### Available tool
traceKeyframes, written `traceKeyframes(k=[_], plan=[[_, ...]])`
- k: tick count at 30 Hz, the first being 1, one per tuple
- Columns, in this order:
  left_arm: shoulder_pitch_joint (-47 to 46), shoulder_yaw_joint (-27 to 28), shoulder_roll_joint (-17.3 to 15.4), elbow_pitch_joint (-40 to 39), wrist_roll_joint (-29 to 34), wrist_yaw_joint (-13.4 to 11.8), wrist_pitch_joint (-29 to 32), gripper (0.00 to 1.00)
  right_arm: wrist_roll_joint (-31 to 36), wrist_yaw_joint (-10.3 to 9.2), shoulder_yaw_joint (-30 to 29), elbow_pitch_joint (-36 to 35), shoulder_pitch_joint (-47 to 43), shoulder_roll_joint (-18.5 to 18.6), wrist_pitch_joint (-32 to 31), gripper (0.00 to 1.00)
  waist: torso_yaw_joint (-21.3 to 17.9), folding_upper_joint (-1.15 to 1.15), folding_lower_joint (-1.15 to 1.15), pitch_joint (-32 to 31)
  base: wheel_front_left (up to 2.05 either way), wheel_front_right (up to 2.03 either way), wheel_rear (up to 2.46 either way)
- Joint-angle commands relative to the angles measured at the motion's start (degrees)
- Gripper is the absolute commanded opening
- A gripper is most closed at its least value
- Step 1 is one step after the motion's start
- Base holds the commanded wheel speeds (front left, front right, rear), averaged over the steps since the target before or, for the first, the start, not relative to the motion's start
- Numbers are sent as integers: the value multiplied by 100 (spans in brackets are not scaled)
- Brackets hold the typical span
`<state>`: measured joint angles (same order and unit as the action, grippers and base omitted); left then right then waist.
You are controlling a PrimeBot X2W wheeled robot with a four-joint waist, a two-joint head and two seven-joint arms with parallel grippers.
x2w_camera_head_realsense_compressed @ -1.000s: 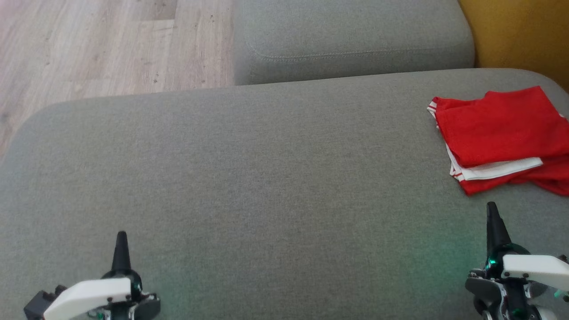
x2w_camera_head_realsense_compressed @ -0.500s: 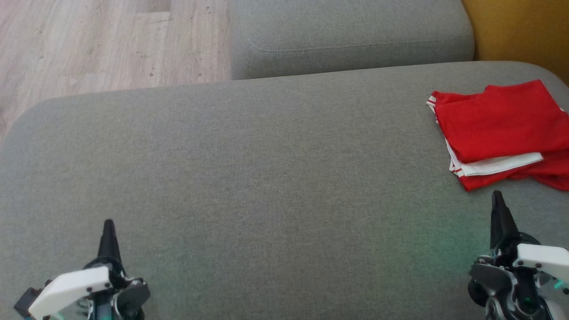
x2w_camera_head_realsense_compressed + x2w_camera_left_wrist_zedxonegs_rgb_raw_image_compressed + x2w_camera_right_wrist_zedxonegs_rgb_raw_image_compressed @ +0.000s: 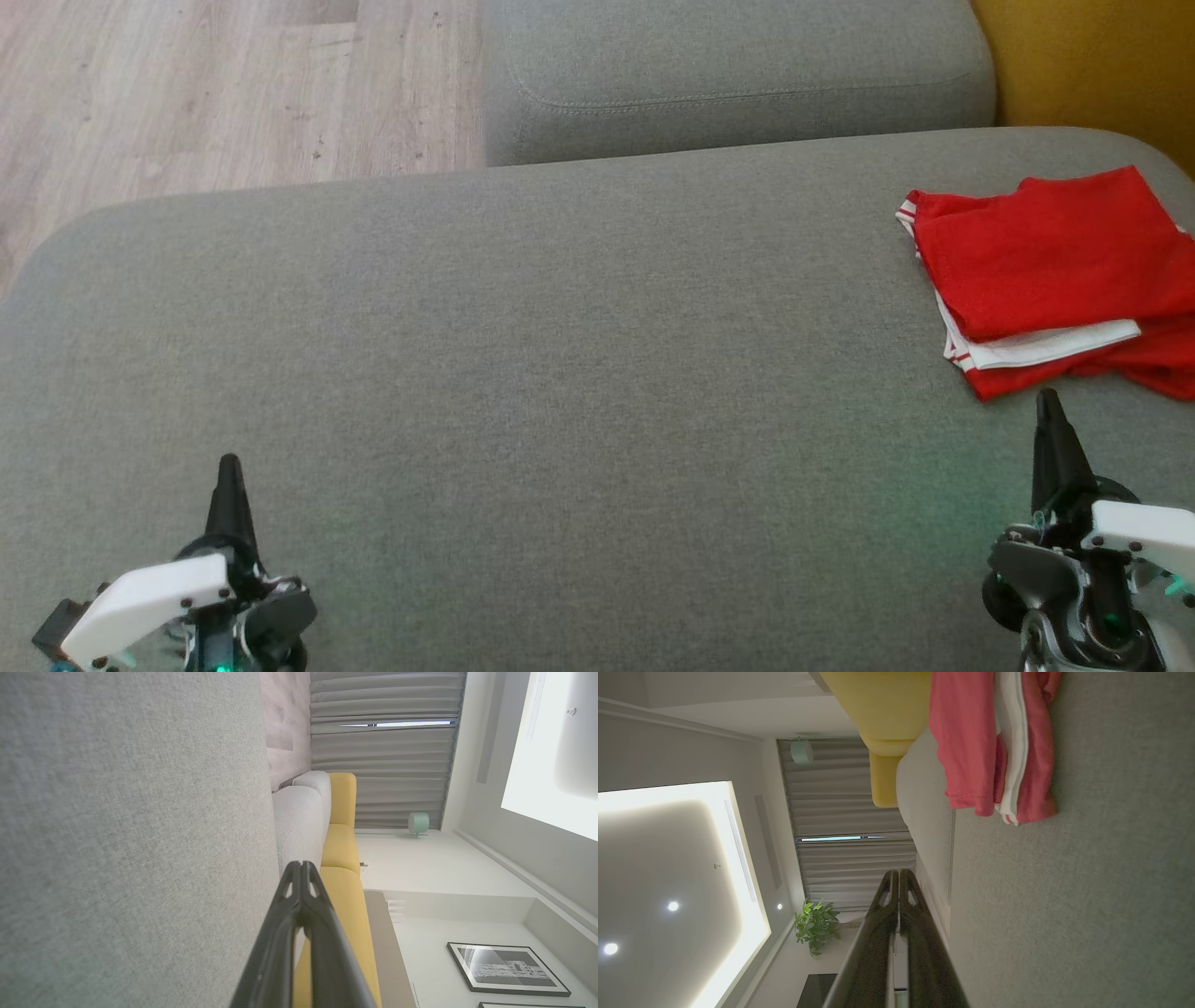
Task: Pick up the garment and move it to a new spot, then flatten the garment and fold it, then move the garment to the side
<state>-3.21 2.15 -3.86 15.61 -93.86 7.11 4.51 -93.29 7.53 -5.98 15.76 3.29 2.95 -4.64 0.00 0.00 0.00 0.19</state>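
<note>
Where the head view ends, the garment (image 3: 1046,261) is clipped.

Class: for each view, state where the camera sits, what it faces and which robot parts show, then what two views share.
Head view: on the head, facing down at the sofa seat and red garment; left gripper, right gripper show.
Left wrist view: wrist-mounted, along the shut left gripper toward curtains.
Right wrist view: wrist-mounted, along the shut right gripper toward the garment.
Both wrist views share the curtains.

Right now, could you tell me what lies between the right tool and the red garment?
Bare grey cushion, clearest in the right wrist view.
</note>
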Motion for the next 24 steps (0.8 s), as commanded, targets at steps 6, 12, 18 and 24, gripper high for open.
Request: traceKeyframes(k=[6,12,18,24], plan=[[-282,248,-38,-165,12,37,46,0,-9,-4,92,-182,276,99,-67,0,0,0,0,-1,0,0,0],[-283,262,-29,-164,24,37,57,0,1,-4,81,-181,276,91,-76,0,0,0,0,-1,0,0,0],[-284,274,-20,-163,34,37,67,0,9,-4,71,-181,277,84,-85,0,0,0,0,-1,0,0,0],[-284,284,-13,-163,43,37,75,0,16,-4,62,-180,278,78,-91,0,0,0,0,-1,0,0,0]])
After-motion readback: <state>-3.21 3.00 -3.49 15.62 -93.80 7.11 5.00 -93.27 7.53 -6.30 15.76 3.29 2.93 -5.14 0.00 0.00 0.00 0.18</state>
